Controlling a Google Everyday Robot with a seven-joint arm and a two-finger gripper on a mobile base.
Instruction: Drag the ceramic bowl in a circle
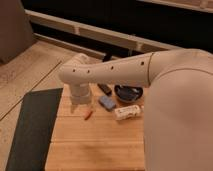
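Note:
The ceramic bowl point(129, 93) is dark and glossy. It sits at the back right of the wooden table point(95, 145), with its upper rim hidden by my white arm point(120, 70). My arm reaches left across the table and bends down at the elbow. The gripper point(80, 106) hangs over the table's back left part, well to the left of the bowl and not touching it.
A blue rectangular block point(106, 102) lies between gripper and bowl. A white bottle point(127, 112) lies in front of the bowl. A small orange object point(89, 115) lies just right of the gripper, and a black object point(104, 89) lies behind the block. A dark mat point(32, 125) covers the floor to the left.

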